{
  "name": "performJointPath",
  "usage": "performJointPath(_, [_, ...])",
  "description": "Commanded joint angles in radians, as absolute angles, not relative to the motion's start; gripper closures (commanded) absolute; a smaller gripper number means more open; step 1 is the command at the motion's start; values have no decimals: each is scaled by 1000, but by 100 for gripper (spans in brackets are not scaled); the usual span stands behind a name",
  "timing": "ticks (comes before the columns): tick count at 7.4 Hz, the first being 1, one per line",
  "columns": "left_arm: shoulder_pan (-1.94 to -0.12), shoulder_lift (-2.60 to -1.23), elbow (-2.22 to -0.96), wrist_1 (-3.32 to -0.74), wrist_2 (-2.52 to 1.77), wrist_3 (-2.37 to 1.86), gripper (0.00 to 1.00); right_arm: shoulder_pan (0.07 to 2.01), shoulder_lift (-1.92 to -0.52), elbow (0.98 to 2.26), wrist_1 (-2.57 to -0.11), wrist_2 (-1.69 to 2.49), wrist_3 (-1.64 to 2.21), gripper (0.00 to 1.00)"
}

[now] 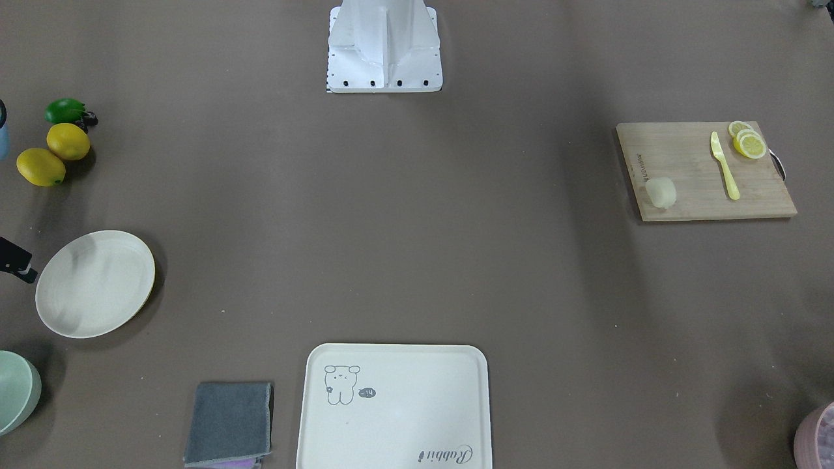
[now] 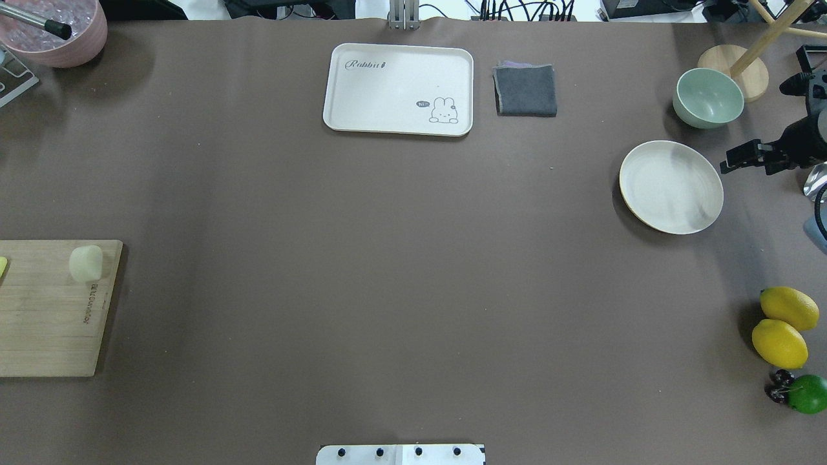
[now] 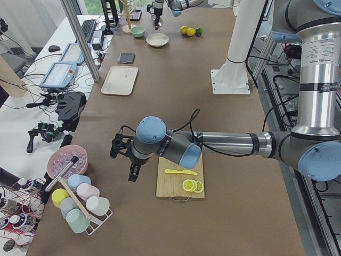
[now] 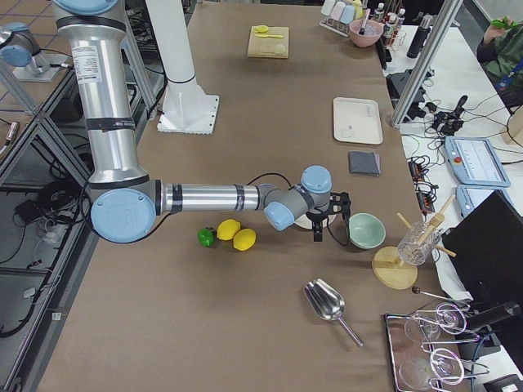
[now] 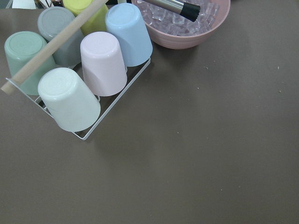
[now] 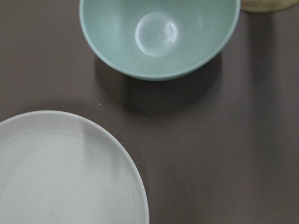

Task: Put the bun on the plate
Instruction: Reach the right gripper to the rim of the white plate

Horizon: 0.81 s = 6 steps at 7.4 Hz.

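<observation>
**Q:** Entry one, bun [image 1: 661, 193]. Location?

**A:** It sits on the cutting board [image 1: 697, 189], at the corner toward the table's middle, well apart from the plate [image 2: 672, 187].

**Q:** Left gripper [image 3: 127, 160]?

**A:** The forearm is low and level. The gripper hangs beyond the board, near the cup rack [image 5: 117, 100]. It is parted. I'd swing it above the bun, descend straight and squeeze lightly, since the bun looks soft.

**Q:** Right gripper [image 2: 736, 158]?

**A:** It is just beside the plate, near the green bowl [image 2: 708, 97], and it is open. I'd move it aside before delivery.

- The table [image 2: 387, 271] is covered in brown.
- A plate [image 2: 670, 186], green bowl [image 2: 707, 97], tray [image 2: 398, 89], grey cloth [image 2: 526, 90] and cutting board [image 2: 45, 323] are laid directly on it.
</observation>
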<state>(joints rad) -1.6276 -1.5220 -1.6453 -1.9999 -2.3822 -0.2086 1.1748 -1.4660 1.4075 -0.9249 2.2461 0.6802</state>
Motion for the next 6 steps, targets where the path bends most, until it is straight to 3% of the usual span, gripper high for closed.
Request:
performJointPath(1, [-1628, -1526, -1646, -1999, -2382, -209, 2, 1154, -1490, 1416, -922, 2246, 724, 0])
performJointPath(6, [-1628, -1526, -1644, -1999, -2382, -209, 2, 1074, -1479, 1433, -920, 2209, 818, 0])
